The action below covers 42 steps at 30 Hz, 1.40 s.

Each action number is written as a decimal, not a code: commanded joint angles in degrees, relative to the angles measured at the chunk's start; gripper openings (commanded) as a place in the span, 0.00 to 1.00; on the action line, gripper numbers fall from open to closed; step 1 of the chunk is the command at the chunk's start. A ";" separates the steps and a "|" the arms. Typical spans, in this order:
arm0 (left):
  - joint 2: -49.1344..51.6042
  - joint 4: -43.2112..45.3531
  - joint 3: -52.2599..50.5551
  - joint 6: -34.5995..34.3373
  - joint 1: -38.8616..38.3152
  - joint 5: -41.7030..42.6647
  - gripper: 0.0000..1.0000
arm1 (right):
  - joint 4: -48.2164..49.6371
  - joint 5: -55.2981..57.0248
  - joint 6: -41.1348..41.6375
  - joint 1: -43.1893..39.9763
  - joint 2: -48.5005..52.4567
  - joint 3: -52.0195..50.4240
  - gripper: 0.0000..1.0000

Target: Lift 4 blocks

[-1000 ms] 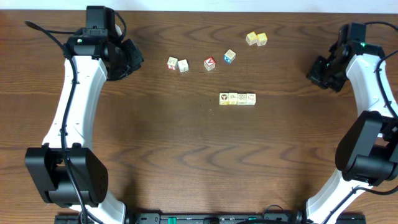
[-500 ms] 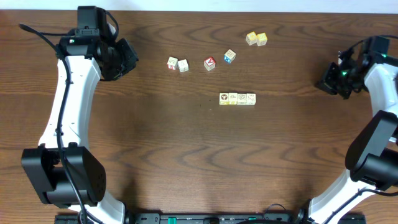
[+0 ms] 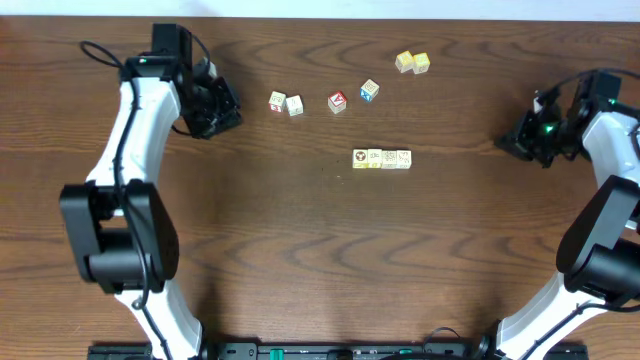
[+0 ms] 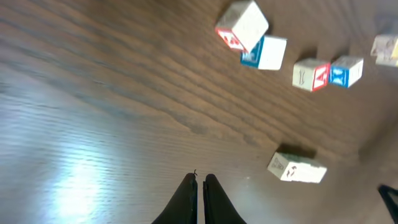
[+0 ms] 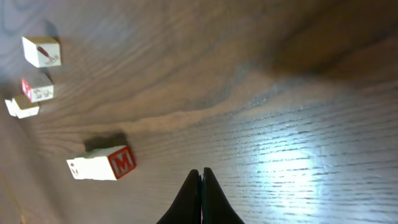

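Four blocks [image 3: 381, 158]: tight row, faces touching, just right of centre in overhead frame, flat on table [image 3: 300, 250]. Left gripper [image 3: 222, 108] upper left, right gripper [image 3: 512, 140] at right edge. Both pinched shut, empty, well apart from row.

Risks:
- uneven squeeze on row ends: row buckles, middle ones drop
- off-axis approach: row scatters
- red-faced cube [image 3: 337, 102] and blue-faced cube [image 3: 369, 90] near, above row: wrong pick

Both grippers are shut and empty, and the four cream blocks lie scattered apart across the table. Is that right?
Not quite. The overhead view shows the four cream blocks lined up side by side in one row, not scattered. The rest holds: the left gripper and right gripper are both shut and empty.
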 commanded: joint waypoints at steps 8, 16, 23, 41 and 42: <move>0.13 -0.17 -0.02 7.08 -4.57 5.49 0.07 | 11.23 -9.70 -0.90 1.68 -0.15 -8.70 0.01; 2.49 -0.22 -0.11 7.04 -8.66 5.53 0.08 | 15.54 -9.66 -0.11 5.68 -0.15 -9.25 0.01; 4.28 -0.57 -0.11 7.08 -12.81 5.51 0.07 | 19.63 -7.67 2.49 10.16 -0.15 -9.25 0.01; 6.49 0.87 -0.13 7.08 -19.52 1.14 0.07 | 22.23 -2.99 6.95 15.10 1.55 -9.25 0.01; 6.49 1.73 -0.13 7.06 -19.56 0.42 0.07 | 22.14 -2.97 6.95 15.10 1.55 -9.25 0.01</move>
